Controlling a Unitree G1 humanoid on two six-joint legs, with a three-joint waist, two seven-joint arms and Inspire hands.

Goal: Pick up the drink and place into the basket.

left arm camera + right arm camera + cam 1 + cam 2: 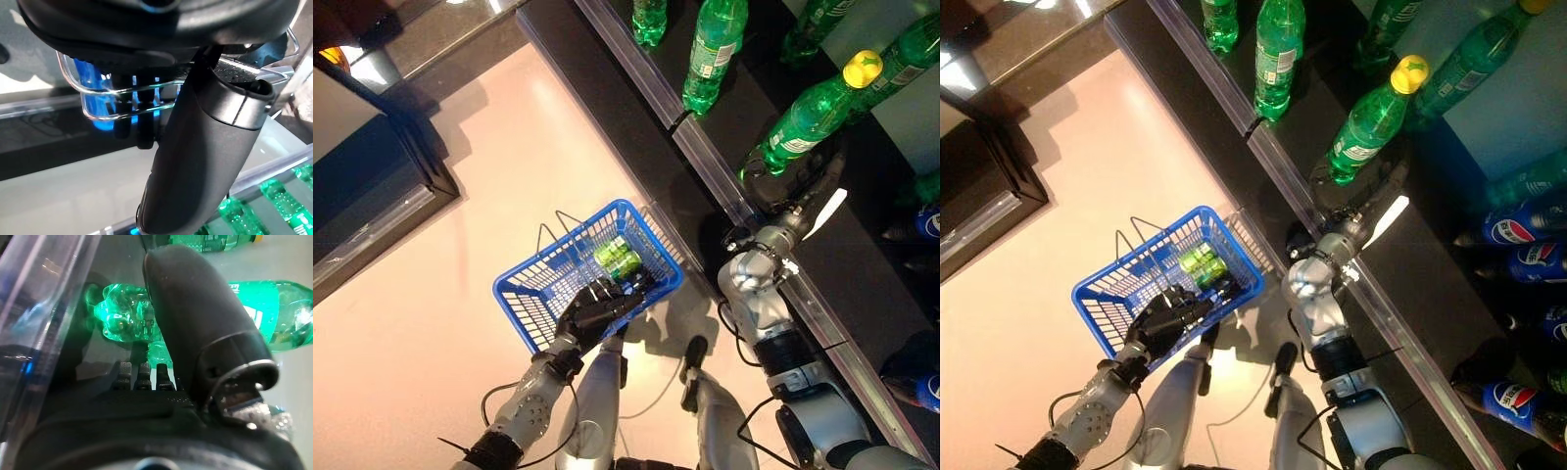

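A green drink bottle with a yellow cap (808,122) stands on the dark shelf (862,245). My right hand (793,191) is at its base. In the right wrist view the bottle (288,316) lies between the straight thumb (195,318) and the fingers (142,374), which are open around it. My left hand (592,311) is shut on the wire handle (98,93) of a blue basket (524,294), held low over the pale floor. Green drinks (619,259) lie inside the basket.
More green bottles (715,49) stand further along the shelf, behind its clear plastic front rail (636,73). Dark bottles with blue labels (1518,230) fill the shelf to the right. A dark cabinet (372,186) stands at the left.
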